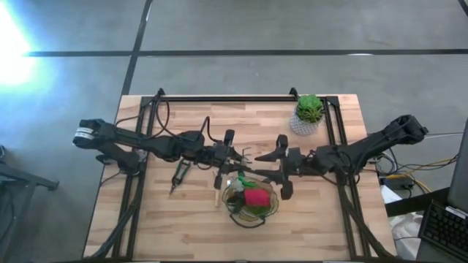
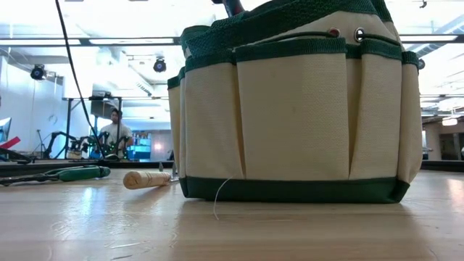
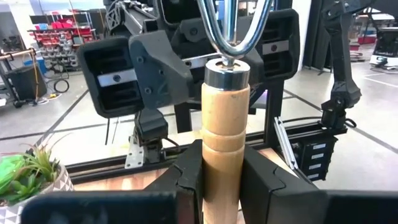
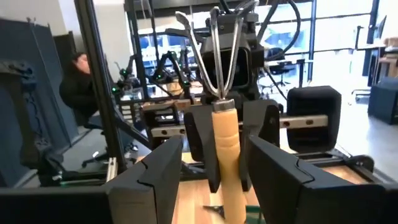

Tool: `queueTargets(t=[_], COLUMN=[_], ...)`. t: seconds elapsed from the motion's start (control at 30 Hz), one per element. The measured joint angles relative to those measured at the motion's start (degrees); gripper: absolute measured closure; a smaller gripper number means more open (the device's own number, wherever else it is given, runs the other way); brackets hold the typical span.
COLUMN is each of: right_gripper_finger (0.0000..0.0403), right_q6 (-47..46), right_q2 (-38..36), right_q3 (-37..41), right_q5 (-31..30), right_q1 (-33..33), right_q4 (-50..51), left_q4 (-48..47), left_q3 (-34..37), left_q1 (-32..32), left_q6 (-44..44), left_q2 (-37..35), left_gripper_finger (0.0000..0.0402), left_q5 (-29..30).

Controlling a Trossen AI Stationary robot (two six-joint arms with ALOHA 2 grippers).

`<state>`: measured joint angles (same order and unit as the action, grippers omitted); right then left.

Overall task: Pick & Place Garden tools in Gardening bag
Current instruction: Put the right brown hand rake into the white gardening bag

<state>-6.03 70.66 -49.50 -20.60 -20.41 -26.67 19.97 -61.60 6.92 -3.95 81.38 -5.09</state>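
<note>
Between my left gripper's point(image 3: 221, 180) fingers, clamped on its wooden handle, the rake point(image 3: 225, 118) stands upright, prongs up. My right gripper point(image 4: 214, 171), fingers apart, faces it with the handle between them untouched. Just beside both grippers sits the gardening bag point(image 1: 251, 199).

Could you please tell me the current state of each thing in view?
Rake: held by its handle.
Left gripper: shut on rake.
Right gripper: open, facing rake.
Gardening bag: upright, mouth open, red glove inside.
Pruners: lying on the table.
Wooden-handled tool: lying beside bag.
Potted plant: upright.
</note>
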Motion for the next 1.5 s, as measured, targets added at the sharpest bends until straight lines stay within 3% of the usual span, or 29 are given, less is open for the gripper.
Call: queueTargets(t=[0.57,0.67,0.73,1.1,1.37,1.5], right_gripper_finger=[0.0242,0.0249,0.0252,0.0243,0.0244,0.0243], right_q6=[5.5,5.7,5.4,1.4,0.8,-0.5], right_q2=[10.6,11.1,11.3,11.4,11.4,11.4], right_q3=[-14.5,-16.8,-17.4,-17.5,-17.6,-17.8], right_q5=[-0.6,-3.7,-7.0,-7.2,-5.9,-2.3], right_q1=[0.2,0.2,0.2,0.9,1.1,2.1], right_q4=[9.3,13.2,16.0,17.5,17.5,17.5], left_q4=[-1.4,-1.4,-1.5,-2.4,-2.6,-2.6], left_q3=[0.1,0.0,0.0,0.0,0.0,0.0], left_q1=[0.1,0.1,0.1,0.1,0.1,0.1], left_q6=[0.9,1.0,1.0,1.0,0.6,0.5], left_q2=[0.0,0.0,0.0,0.0,0.0,0.0], left_gripper_finger=[0.0336,0.0336,0.0336,0.0336,0.0336,0.0336], left_q5=[-3.1,-4.2,-5.9,-5.3,-4.9,-4.9])
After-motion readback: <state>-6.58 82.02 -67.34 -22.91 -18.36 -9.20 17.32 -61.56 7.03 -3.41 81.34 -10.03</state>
